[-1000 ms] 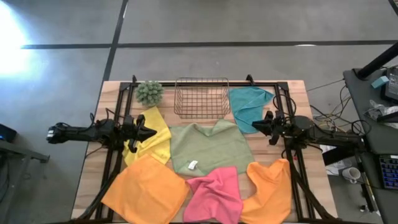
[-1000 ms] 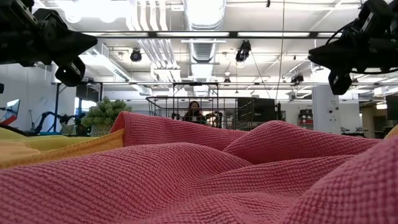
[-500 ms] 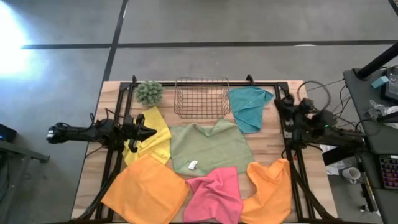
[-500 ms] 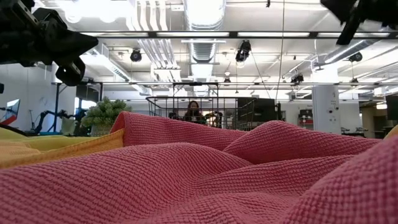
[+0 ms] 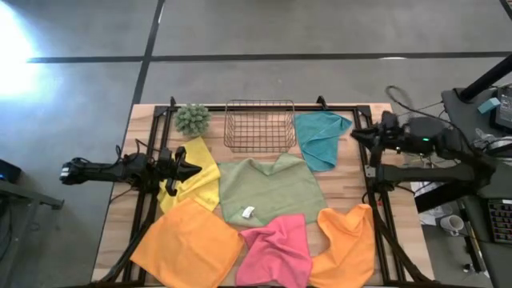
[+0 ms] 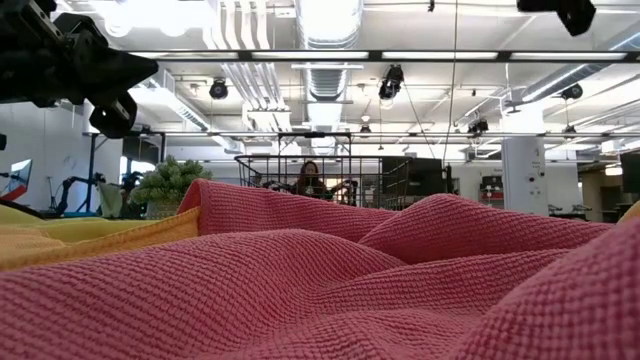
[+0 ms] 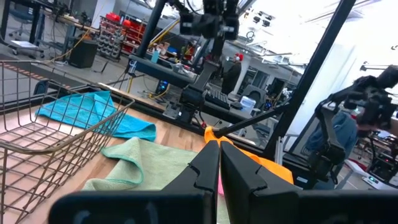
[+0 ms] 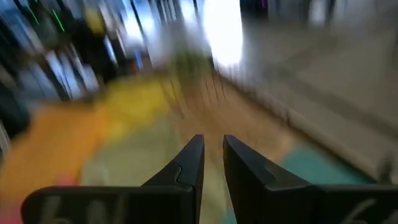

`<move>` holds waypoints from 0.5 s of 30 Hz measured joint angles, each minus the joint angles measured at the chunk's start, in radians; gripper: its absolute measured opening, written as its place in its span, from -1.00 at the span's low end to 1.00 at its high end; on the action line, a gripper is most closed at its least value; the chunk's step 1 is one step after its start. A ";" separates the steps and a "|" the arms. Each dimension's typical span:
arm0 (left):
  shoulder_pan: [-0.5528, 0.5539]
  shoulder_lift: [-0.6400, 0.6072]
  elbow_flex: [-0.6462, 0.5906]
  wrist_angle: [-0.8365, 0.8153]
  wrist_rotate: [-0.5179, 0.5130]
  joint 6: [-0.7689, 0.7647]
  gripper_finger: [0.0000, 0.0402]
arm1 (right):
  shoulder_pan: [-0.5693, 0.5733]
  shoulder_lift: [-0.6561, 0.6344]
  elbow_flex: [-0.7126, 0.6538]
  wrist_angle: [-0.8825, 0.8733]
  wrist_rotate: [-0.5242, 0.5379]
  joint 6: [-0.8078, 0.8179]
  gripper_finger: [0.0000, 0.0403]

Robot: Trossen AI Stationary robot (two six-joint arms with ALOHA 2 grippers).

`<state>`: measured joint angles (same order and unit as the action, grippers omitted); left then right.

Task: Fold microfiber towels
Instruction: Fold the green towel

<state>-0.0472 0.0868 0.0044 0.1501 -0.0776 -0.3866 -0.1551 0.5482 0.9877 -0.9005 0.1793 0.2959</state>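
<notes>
Six microfiber towels lie unfolded on the wooden table. They are yellow (image 5: 200, 172), sage green (image 5: 272, 190) with a white tag (image 5: 248, 213), teal (image 5: 320, 138), pink (image 5: 278, 250) and two orange (image 5: 188, 242) (image 5: 348, 240). My left gripper (image 5: 192, 170) is shut and hangs level above the yellow towel, pointing toward the table's right. My right gripper (image 5: 354, 134) is raised high near the table's right edge, beside the teal towel. It tips downward, and its fingers (image 8: 193, 155) stand slightly apart with nothing between them.
A wire basket (image 5: 258, 124) stands at the far middle, with a fuzzy green plant ball (image 5: 192, 118) to its left. A black frame (image 5: 364, 108) runs around the work area. In the low view the pink towel (image 6: 300, 280) fills the foreground.
My right gripper has risen well above the table and drifted toward the far right corner. It has tipped from level to pointing downward and has rolled somewhat. In the low view it has climbed to the top edge. The towels lie as before.
</notes>
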 joint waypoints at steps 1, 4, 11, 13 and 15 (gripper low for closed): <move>0.000 0.000 0.000 0.000 0.000 0.000 -1.00 | 0.000 0.037 0.023 -0.066 -0.032 0.006 -0.74; 0.000 0.000 0.000 0.007 0.000 0.000 -1.00 | 0.001 0.136 0.061 -0.192 -0.132 0.044 -0.74; 0.000 0.000 0.000 0.018 0.000 -0.001 -1.00 | 0.102 0.267 0.001 -0.150 -0.240 0.025 -0.74; 0.000 0.000 0.000 0.020 0.000 -0.001 -1.00 | 0.152 0.291 -0.026 -0.120 -0.238 0.040 -0.74; 0.000 0.000 0.000 0.027 0.000 -0.001 -1.00 | 0.204 0.316 -0.053 -0.062 -0.239 0.054 -0.74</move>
<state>-0.0474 0.0864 0.0044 0.1771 -0.0772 -0.3878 0.0494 0.8638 0.9349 -0.9626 -0.0596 0.3498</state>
